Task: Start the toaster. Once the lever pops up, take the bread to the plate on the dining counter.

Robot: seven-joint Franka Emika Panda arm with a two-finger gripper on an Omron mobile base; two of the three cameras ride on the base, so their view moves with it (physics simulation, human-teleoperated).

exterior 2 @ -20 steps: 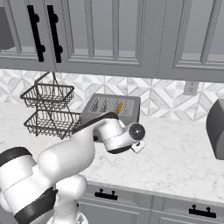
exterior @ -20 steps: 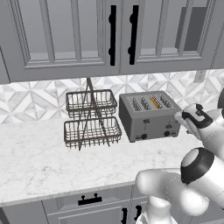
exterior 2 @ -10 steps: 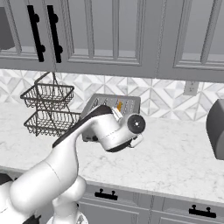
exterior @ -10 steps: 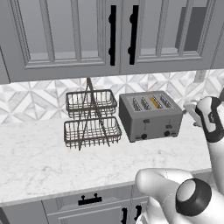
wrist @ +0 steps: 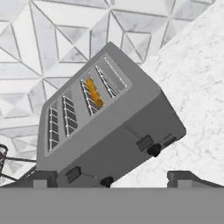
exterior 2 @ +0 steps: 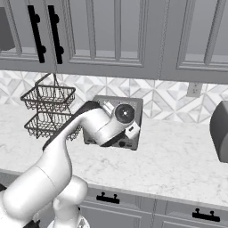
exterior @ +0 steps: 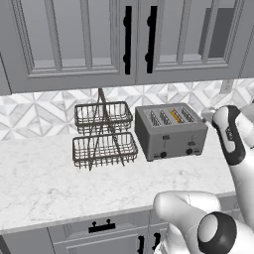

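The grey toaster [exterior: 171, 131] stands on the kitchen counter against the tiled wall. In the hand view the toaster [wrist: 109, 131] appears tilted and close. An orange-tan bread [wrist: 94, 92] slice sits down in one of its slots, and the bread [exterior: 174, 115] also shows from the left base. A dark lever [wrist: 144, 143] tab sits on the front face above a round black knob [wrist: 154, 150]. My gripper [wrist: 113, 178] is open, a short way from the toaster's front and holding nothing. In the right base view my arm covers most of the toaster [exterior 2: 132, 133]. The plate and the dining counter are out of view.
A two-tier wire basket rack [exterior: 103, 136] stands left of the toaster. Grey wall cabinets [exterior: 89, 39] hang above. A dark rounded appliance [exterior 2: 220, 131] sits at the far right of the marble counter [exterior 2: 178, 164]. My forearm [exterior: 228, 134] rises right of the toaster.
My arm has swung further right and upward beside the toaster, and the hand has turned to face it. The jaws stayed open. The toaster and rack have not moved.
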